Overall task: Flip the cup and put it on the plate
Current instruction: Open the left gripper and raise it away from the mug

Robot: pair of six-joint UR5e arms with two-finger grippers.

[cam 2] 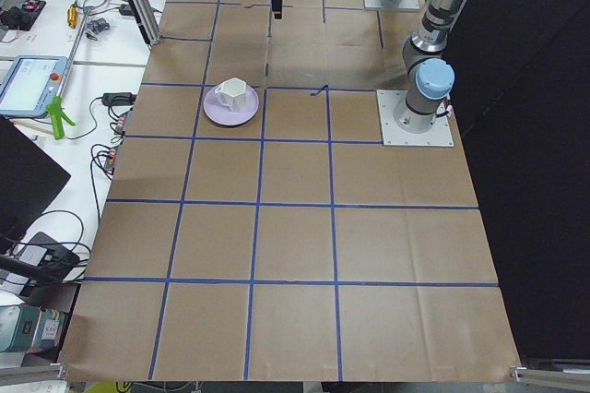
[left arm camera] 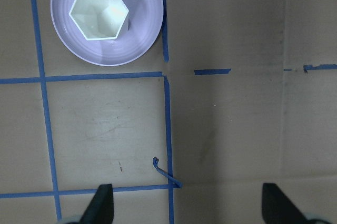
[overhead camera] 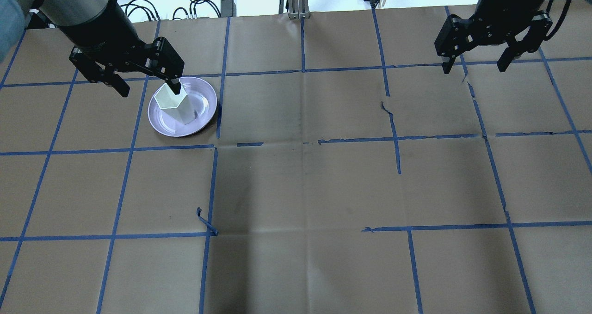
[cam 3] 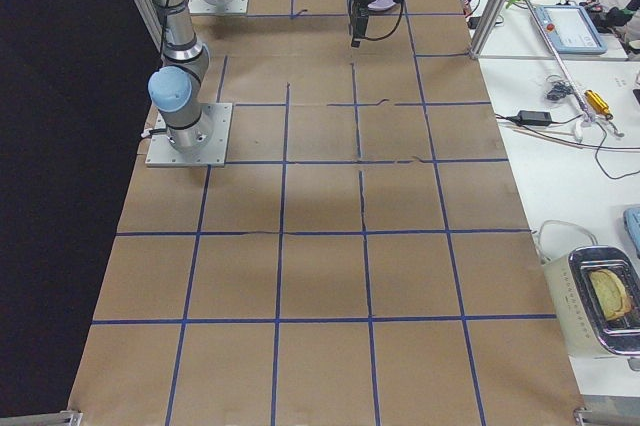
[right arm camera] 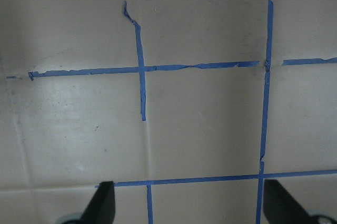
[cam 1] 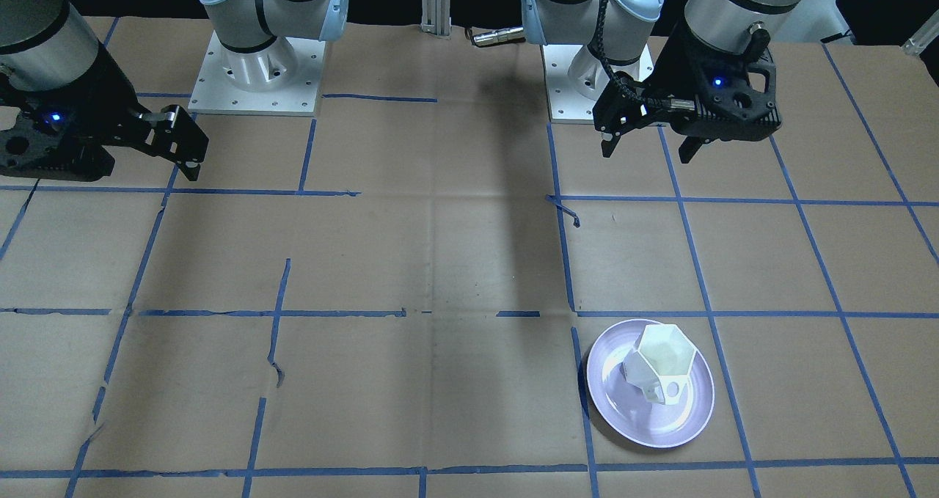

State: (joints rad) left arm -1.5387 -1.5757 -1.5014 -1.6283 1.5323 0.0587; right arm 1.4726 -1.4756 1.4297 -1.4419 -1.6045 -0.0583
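Currently the left gripper [cam 1: 645, 152] hangs above the table near its own base; jaws wide apart, nothing between them; the wrist view shows both tips at the bottom edge with only paper [left arm camera: 237, 129] between.

Cup [left arm camera: 100, 16] lies ahead of these jaws, toward the operators' side and off to one side, well apart from them; in the overhead view one finger overlaps the cup, but the front view shows clear space between, so that is line of sight only.

Cup stands on the plate [cam 1: 664, 428], mouth up, six-sided opening facing the wrist camera, long axis vertical; handle points away from the robot. Cup base looks wholly inside the plate rim, near the middle.

Judgement: flip and placing appear done; no further grasp seems called for. If one were, the left arm is much the nearer, and a straight descent over the cup would do.

Around: a loose tape curl [left arm camera: 163, 169] on the grid between jaws and plate, flat enough to be no obstacle; nothing else close to the plate.

Farthest, the right gripper [overhead camera: 473, 68] hangs over the other end of the table; jaws wide apart, empty; its wrist view shows only paper and tape.
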